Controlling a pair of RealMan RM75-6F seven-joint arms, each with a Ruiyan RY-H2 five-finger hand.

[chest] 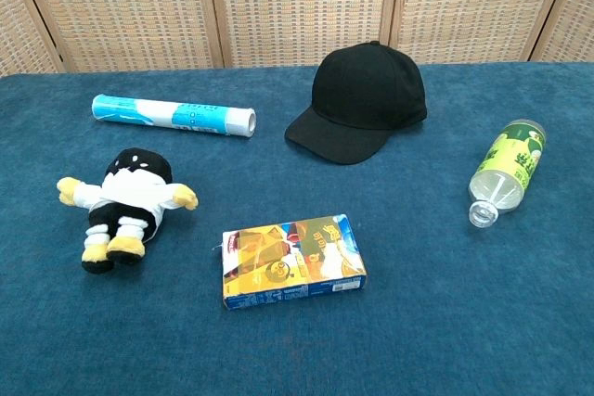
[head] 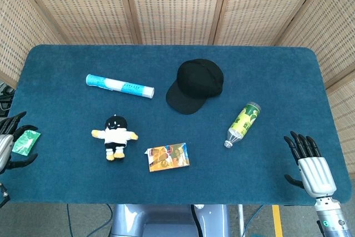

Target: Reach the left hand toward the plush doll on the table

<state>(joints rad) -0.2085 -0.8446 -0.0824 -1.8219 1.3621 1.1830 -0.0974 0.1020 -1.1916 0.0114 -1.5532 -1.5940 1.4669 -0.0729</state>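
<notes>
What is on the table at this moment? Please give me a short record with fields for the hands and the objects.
left hand: at the table's left edge, fingers apart, holding nothing, over a green packet
right hand: at the right near corner, fingers spread, holding nothing
plush doll: lying flat, left of centre, untouched
box: lying flat, right of the doll
black cap: beyond the box
bottle: on its side, no cap seen
blue tube: lying beyond the doll
table: blue cloth
</notes>
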